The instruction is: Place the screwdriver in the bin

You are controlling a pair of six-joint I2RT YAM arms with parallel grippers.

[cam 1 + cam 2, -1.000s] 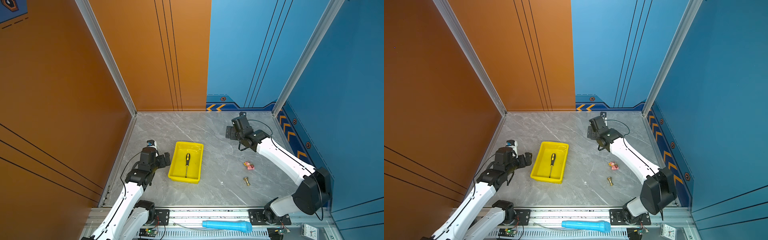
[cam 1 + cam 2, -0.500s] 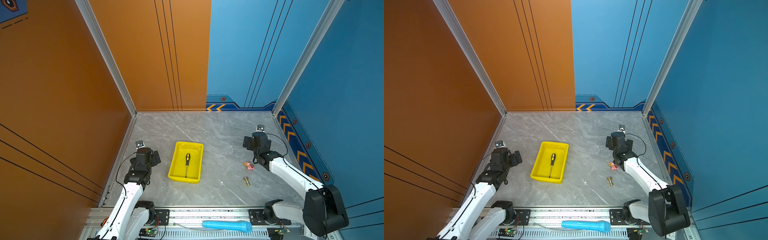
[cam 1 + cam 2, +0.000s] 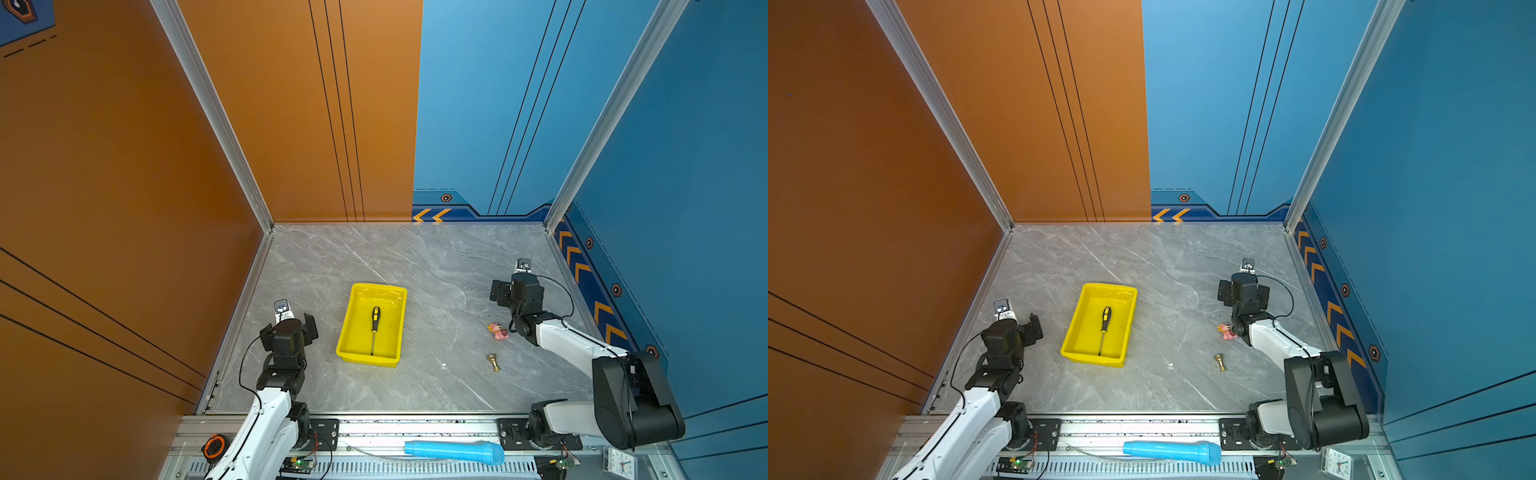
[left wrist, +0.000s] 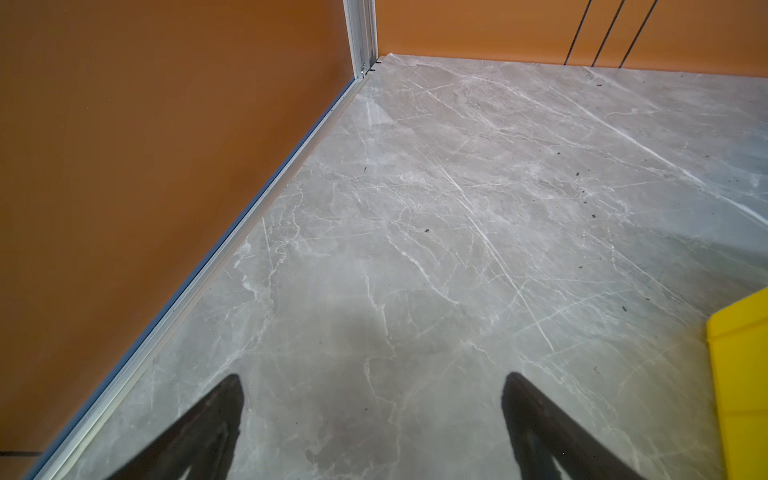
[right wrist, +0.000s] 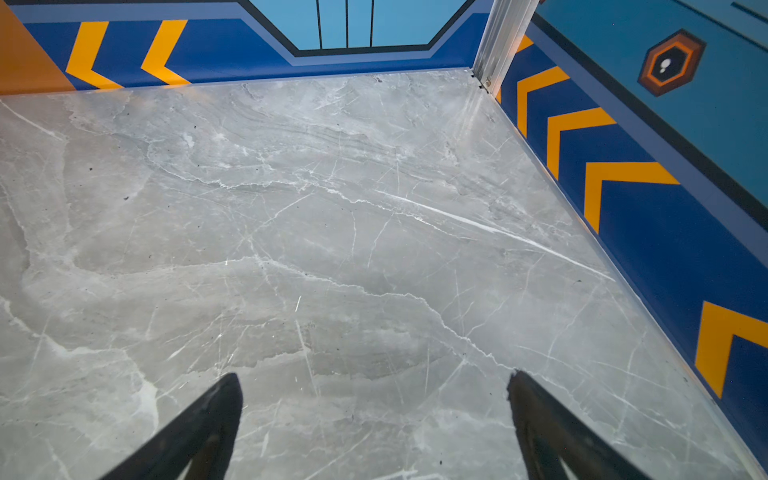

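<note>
In both top views the screwdriver (image 3: 375,322) (image 3: 1105,320) lies flat inside the bin (image 3: 357,328) (image 3: 1086,328), roughly along its length, black-and-yellow handle toward the back wall and thin shaft pointing to the front edge. The bin sits on the grey marble surface (image 3: 436,257) between the two arms. The left arm (image 3: 286,340) is just beside the bin's left side but clear of it. The right arm (image 3: 525,293) is well apart from it, near the blue wall. A small pink toy (image 3: 498,331) lies close to the right arm, with a brass piece (image 3: 493,361) nearer the front (neither is touched by anything). A blue cylinder (image 3: 453,451) rests on the front rail.

In the left wrist view the left jaws stand spread wide, the two black fingers (image 4: 216,419) holding nothing, with bare surface between them. A yellow corner of the bin (image 4: 739,374) shows at the edge.

In the right wrist view the right jaws are likewise spread and empty, fingers (image 5: 208,419) over bare marble, facing the chevron-striped blue wall (image 5: 665,232).
</note>
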